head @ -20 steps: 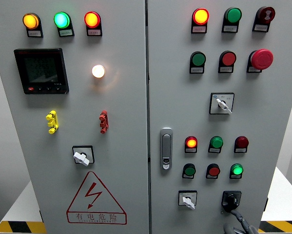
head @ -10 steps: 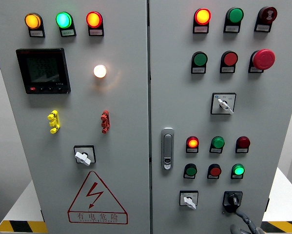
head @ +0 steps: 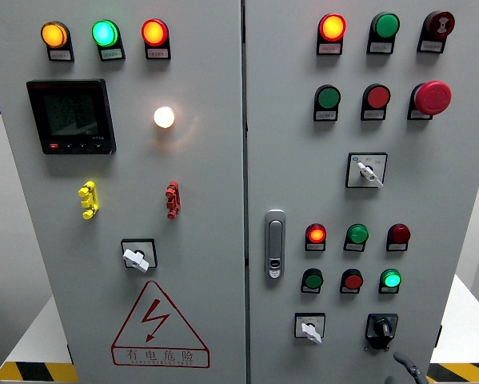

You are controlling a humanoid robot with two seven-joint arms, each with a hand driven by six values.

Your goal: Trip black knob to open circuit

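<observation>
- A red triangle warning sign [head: 160, 325] with a lightning bolt sits low on the left door of the tall grey metal cabinet [head: 207, 176]. Under the bolt there is a line of red Chinese writing.
- Small white labels sit under the lights and buttons, but their print is too tiny to read.
- The square black meter screen [head: 70, 116] shows faint digits that are too dim to read.
- The small black turn knob [head: 381, 327] is at the bottom right of the right door, just right of a white turn knob [head: 309, 329] and below a glowing green round light [head: 392, 279].
- Only one grey fingertip of the robot's right hand [head: 407, 366] pokes up at the bottom edge, just below the black knob and not touching it.
- It cannot be told whether that hand is open or closed.
</observation>
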